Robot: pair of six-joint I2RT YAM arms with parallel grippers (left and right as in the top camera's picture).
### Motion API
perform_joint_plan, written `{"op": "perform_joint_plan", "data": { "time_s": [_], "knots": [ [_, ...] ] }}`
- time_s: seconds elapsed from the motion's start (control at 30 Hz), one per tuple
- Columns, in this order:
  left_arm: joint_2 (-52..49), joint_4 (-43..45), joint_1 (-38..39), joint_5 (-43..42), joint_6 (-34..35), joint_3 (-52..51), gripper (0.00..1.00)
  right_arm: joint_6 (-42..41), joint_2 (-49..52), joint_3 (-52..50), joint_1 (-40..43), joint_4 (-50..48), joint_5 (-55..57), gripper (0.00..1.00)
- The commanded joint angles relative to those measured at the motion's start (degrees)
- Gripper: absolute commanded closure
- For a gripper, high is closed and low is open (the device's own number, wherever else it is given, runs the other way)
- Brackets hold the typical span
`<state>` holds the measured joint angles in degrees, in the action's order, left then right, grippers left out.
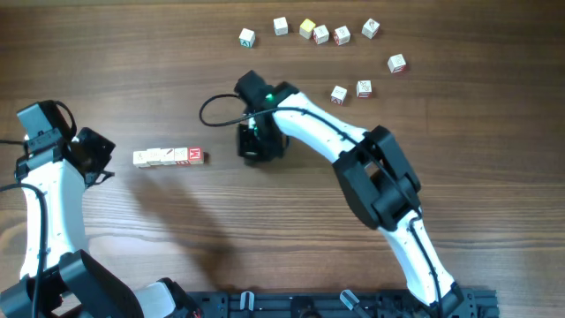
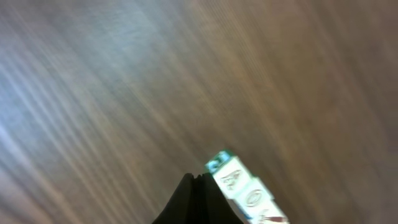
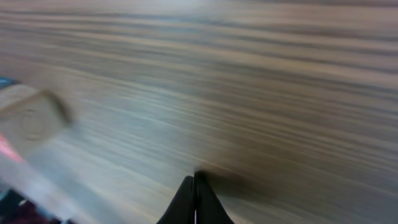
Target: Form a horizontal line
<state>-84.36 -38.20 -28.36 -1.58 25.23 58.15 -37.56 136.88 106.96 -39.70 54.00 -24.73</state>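
Note:
The horizontal line [image 1: 169,157] is a short row of pale wooden letter cubes set edge to edge left of the table's middle, its right end cube showing a red M. In the left wrist view its cubes [image 2: 244,190] lie just right of my fingertips. My left gripper [image 1: 95,152] is shut and empty, just left of the row; its closed tips show in the left wrist view [image 2: 196,178]. My right gripper [image 1: 256,150] is shut and empty, a short way right of the row, tips near the wood [image 3: 193,177]. A blurred cube [image 3: 28,118] shows at the right wrist view's left.
Several loose letter cubes lie scattered at the back right, among them a yellow one [image 1: 306,28], one with a red mark [image 1: 397,64] and a pair [image 1: 351,90] near my right arm. A black cable [image 1: 216,106] loops beside the right wrist.

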Motion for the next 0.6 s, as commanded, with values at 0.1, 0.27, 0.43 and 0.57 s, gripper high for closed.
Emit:
{"op": "perform_joint_plan", "data": {
  "time_s": [0.1, 0.27, 0.43, 0.57],
  "knots": [
    [0.7, 4.1, 1.6, -6.8, -1.2, 0.7, 0.96, 4.5, 2.4, -1.6, 3.7, 6.0, 12.3, 0.95],
    [0.7, 11.6, 7.0, -19.5, -5.5, 0.7, 0.96, 4.6, 2.4, -1.6, 4.4, 7.3, 11.6, 0.89],
    [0.7, 14.3, 16.5, -21.8, -7.0, 0.8, 0.95, 4.6, 2.4, -1.5, 5.7, 11.7, 11.6, 0.88],
    [0.7, 14.6, 24.2, -17.2, -9.7, 1.2, 0.95, 6.1, 2.4, -1.6, 7.1, 14.6, 11.6, 0.85]
  ]
}}
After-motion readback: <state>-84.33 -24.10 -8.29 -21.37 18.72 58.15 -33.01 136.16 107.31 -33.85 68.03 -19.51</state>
